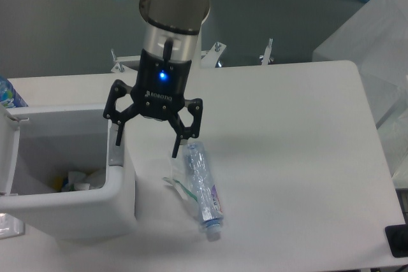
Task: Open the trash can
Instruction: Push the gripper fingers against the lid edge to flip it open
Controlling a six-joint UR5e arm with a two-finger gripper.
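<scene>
The trash can (121, 202) is a boxy white plastic bin at the left of the table. Its top stands open and crumpled trash (80, 181) shows inside. Its lid (9, 154) is tipped up at the left edge of the view. My gripper (146, 150) hangs over the bin's right rim, fingers pointing down and spread wide apart, holding nothing. One finger (118, 137) is just at the bin's right wall, the other (176, 146) is above the top end of a clear plastic bottle (203, 189) lying on the table right of the bin.
A blue-labelled bottle (7, 95) peeks in at the far left behind the bin. Metal clamps (268, 51) stand at the table's back edge. A translucent plastic cover (376, 42) is at the right, and a dark object (398, 241) sits at the lower right corner.
</scene>
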